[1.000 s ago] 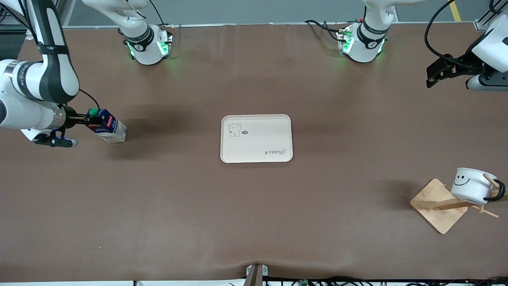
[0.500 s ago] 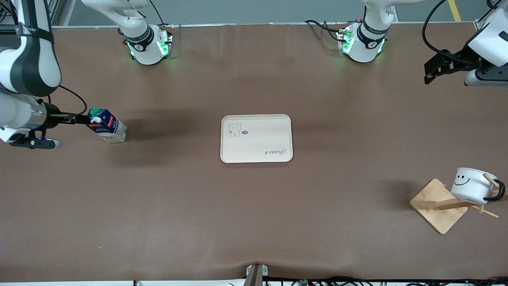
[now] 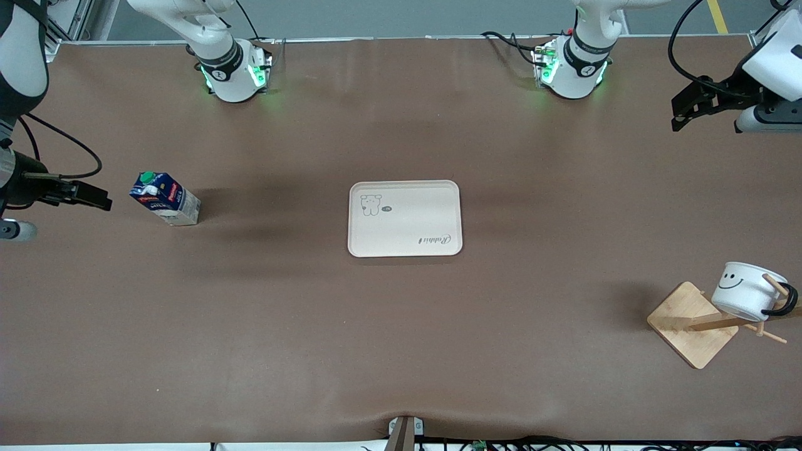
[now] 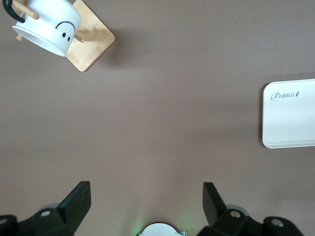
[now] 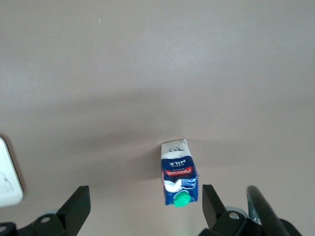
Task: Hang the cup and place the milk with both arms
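From the high front camera, the small dark blue milk carton (image 3: pixel 165 198) with its round green screw cap stands on the brown table (image 3: pixel 401 351) toward the right arm's end, level with the cream rectangular tray (image 3: pixel 405 218) at the table's middle and well apart from it. The right gripper (image 3: pixel 88 196), black and two-fingered, hangs just beside the carton at the table's edge, clear of it. Only this view shows the whole layout: the small white cup (image 3: pixel 749 290) with a black smiley face and black loop handle hangs on a peg of the light wooden rack (image 3: pixel 692 322) at the left arm's end, nearer the camera than the tray. The left gripper (image 3: pixel 688 106) is up over that end of the table, near the robots' bases and well apart from the cup.

The left wrist view alone shows its fingers (image 4: pixel 76 200) spread wide with nothing between them. The cup (image 4: pixel 49 27) on its rack (image 4: pixel 91 44) lies well off from the jaws, and a corner of the tray (image 4: pixel 290 115) shows at the edge.

The right wrist view shows its fingers (image 5: pixel 76 202) likewise parted and empty. The carton (image 5: pixel 178 172) stands upright between their lines but ahead of the tips, untouched, cap end toward the gripper.
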Motion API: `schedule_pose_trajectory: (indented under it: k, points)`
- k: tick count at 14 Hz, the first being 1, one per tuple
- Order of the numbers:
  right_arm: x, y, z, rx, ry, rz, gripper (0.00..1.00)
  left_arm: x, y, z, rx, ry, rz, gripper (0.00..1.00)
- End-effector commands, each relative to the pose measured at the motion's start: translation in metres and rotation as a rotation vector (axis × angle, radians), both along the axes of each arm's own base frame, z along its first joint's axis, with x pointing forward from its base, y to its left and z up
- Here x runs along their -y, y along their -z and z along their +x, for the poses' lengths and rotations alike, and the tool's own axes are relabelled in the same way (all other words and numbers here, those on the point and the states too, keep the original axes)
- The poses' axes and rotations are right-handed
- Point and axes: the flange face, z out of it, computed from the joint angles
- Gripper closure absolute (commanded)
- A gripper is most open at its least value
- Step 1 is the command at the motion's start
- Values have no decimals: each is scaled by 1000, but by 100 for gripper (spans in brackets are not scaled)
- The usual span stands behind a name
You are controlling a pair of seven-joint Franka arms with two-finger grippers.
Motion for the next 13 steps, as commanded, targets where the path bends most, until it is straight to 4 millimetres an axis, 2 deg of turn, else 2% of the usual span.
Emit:
schedule_pose_trajectory:
  k: [1,2,7,10,13]
  points:
    - [-12,-37,-11,36,84,20,0,1,-6,-10,15,-39,5,0]
    - [-25,-43,-19,21,67,17,0,2,-6,-10,17,-37,5,0]
    - [-20,-53,-30,-1,64,32,0,5,-5,-9,14,-31,5,0]
    - [-21,-77,-30,53,53,2,0,3,-4,-8,4,-20,5,0]
    - [-12,-75,-49,90,-74,16,0,-2,-4,-7,5,-26,2,0]
